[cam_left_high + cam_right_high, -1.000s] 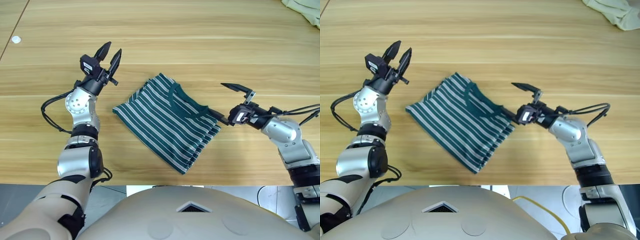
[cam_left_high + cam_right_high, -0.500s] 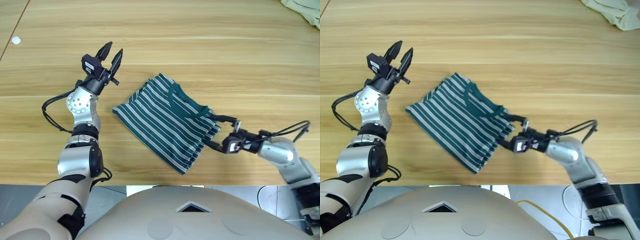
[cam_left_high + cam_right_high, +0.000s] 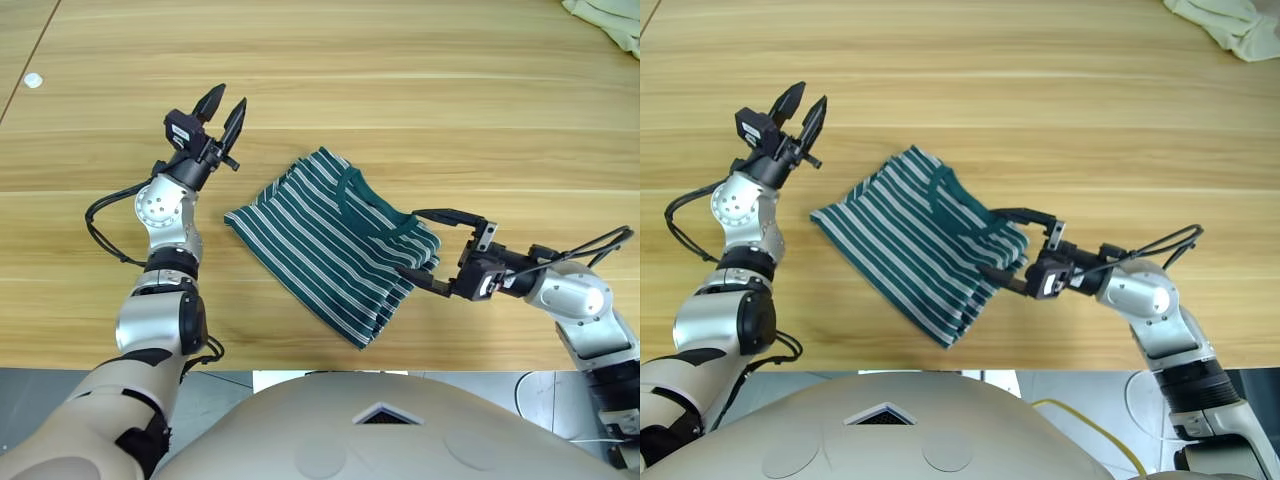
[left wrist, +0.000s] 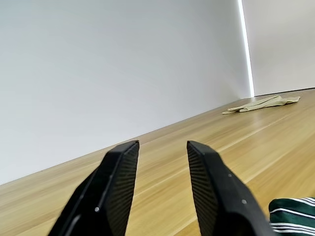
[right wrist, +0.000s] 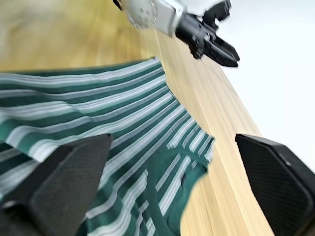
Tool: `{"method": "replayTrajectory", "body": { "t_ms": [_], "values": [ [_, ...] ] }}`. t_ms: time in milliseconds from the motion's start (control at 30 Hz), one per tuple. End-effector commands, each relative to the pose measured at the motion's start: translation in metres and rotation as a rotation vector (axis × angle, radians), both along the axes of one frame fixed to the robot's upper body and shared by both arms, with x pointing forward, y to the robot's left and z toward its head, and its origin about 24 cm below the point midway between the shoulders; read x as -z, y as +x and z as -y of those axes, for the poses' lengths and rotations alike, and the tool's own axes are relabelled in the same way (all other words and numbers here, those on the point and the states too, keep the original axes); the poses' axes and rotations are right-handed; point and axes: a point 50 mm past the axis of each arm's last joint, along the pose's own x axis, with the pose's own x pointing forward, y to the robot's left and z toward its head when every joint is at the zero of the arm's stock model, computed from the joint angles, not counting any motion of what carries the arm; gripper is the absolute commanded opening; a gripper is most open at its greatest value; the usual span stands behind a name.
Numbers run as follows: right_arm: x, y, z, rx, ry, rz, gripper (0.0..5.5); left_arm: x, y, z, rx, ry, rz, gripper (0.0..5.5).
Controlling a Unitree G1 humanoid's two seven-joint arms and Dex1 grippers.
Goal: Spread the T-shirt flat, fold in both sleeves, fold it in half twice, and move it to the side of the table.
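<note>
The green-and-white striped T-shirt point(image 3: 325, 240) lies folded into a compact slanted rectangle in the middle of the wooden table point(image 3: 400, 100). My right gripper point(image 3: 408, 241) is open at the shirt's right edge, one finger over the cloth near the collar and the other over the cloth's right edge. The right wrist view has the striped T-shirt point(image 5: 98, 98) lying between the spread fingers point(image 5: 64, 167). My left gripper point(image 3: 227, 97) stands open to the left of the shirt, raised off the table and holding nothing. In the left wrist view a corner of the T-shirt point(image 4: 295, 211) shows past the left gripper point(image 4: 162, 145).
A beige cloth point(image 3: 605, 20) is bunched at the table's far right corner. A small white disc point(image 3: 33, 79) lies at the far left. The table's front edge runs just below the shirt and my right arm.
My right gripper moved toward the front edge, then came in against the shirt's right edge with its fingers spread wide. The left arm and the shirt have hardly moved.
</note>
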Motion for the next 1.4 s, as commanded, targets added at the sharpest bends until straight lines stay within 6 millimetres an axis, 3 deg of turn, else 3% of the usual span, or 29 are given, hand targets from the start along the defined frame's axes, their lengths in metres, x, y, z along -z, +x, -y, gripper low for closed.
{"method": "replayTrajectory", "body": {
  "t_ms": [33, 100, 200, 367, 467, 600, 733, 1033, 1133, 1200, 1267, 1400],
  "values": [
    [-0.031, 0.005, 0.008, -0.008, 0.152, 0.049, 4.61, -0.004, 0.004, 0.003, 0.011, 0.014, 0.007, 1.8],
    [-0.042, 0.023, 0.017, 0.084, 0.217, 0.084, 4.61, -0.003, 0.003, 0.003, 0.012, 0.017, 0.007, 1.8],
    [-0.037, 0.046, 0.021, 0.2, 0.2, 0.105, 4.61, -0.003, 0.003, 0.003, 0.016, 0.018, 0.008, 1.8],
    [-0.002, 0.086, 0.017, 0.395, -0.041, 0.141, 4.61, -0.002, 0.002, 0.003, 0.016, 0.018, 0.006, 1.8],
    [0.017, 0.092, 0.017, 0.416, -0.159, 0.142, 4.61, -0.002, 0.002, 0.004, 0.018, 0.02, 0.005, 1.8],
    [0.042, 0.076, 0.013, 0.313, -0.267, 0.062, 4.61, -0.003, 0.003, 0.004, 0.018, 0.022, 0.006, 1.8],
    [0.07, 0.051, 0.024, 0.209, -0.427, -0.076, 4.61, -0.004, 0.005, 0.006, 0.017, 0.024, 0.008, 1.8],
    [0.095, 0.016, 0.039, 0.14, -0.544, -0.226, 4.61, -0.004, 0.006, 0.007, 0.014, 0.028, 0.008, 1.8],
    [0.102, -0.01, 0.026, 0.033, -0.524, -0.281, 4.61, -0.005, 0.006, 0.006, 0.013, 0.03, 0.011, 1.8],
    [0.086, -0.031, 0.006, -0.091, -0.392, -0.286, 4.61, -0.005, 0.006, 0.006, 0.012, 0.031, 0.01, 1.8],
    [0.056, -0.036, -0.004, -0.144, -0.255, -0.238, 4.61, -0.005, 0.005, 0.005, 0.01, 0.034, 0.01, 1.8],
    [0.024, -0.015, 0.019, -0.033, -0.227, -0.12, 4.61, -0.007, 0.006, 0.003, 0.006, 0.036, 0.017, 1.8]
  ]
}}
